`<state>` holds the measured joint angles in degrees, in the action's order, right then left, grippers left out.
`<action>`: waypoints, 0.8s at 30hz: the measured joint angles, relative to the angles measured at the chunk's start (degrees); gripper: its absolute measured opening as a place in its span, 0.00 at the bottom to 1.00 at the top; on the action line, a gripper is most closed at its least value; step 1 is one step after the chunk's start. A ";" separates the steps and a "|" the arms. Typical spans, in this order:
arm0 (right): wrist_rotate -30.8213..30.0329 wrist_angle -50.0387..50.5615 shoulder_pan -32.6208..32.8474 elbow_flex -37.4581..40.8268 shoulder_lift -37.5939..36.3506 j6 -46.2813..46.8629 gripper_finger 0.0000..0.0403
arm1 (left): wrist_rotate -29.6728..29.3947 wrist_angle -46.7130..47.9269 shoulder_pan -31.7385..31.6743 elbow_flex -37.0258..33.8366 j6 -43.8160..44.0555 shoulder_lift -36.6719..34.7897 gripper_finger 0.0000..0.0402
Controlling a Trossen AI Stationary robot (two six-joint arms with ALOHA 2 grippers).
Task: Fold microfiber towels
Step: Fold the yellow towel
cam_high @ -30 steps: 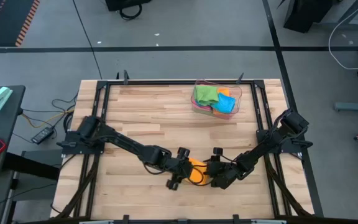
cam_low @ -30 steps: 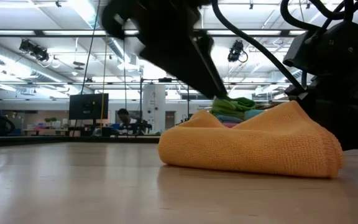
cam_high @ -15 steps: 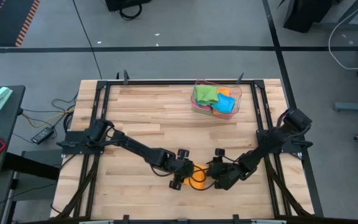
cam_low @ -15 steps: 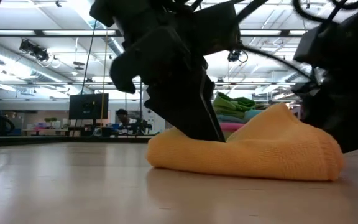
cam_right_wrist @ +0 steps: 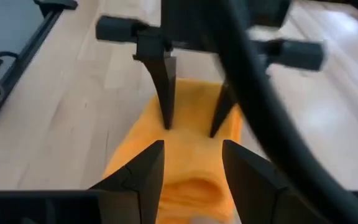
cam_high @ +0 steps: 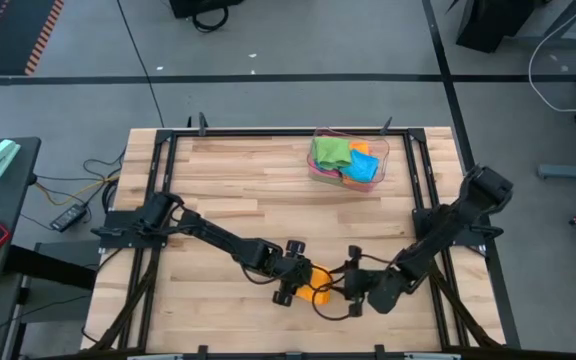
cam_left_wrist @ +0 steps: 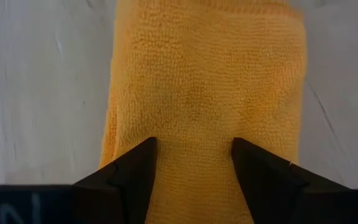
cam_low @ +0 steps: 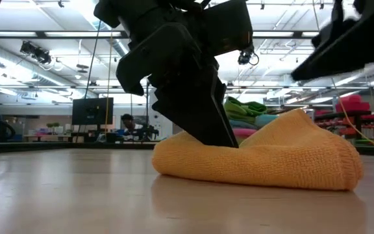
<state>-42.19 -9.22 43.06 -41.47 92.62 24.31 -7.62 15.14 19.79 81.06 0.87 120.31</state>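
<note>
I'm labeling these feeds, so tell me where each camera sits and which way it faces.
High: overhead, straight down on table, both arms.
Low: tabletop height, level at orange towel; left pincer pressing it.
Left wrist: past its fingers, onto towel.
Right wrist: right pincer open, left pincer opposite.
Shared: the towel.

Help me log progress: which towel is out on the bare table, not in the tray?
The orange towel, lying folded on the wood beneath the left end effector; the green, blue and pink ones sit in the clear tray.
</note>
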 joint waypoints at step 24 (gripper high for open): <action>2.51 -2.59 -0.59 -0.04 12.84 13.01 0.43 | -0.04 0.86 -0.09 0.00 2.55 0.00 0.59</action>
<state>-39.68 -11.81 42.47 -41.52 105.46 37.32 -7.66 16.01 19.70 81.06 3.42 120.31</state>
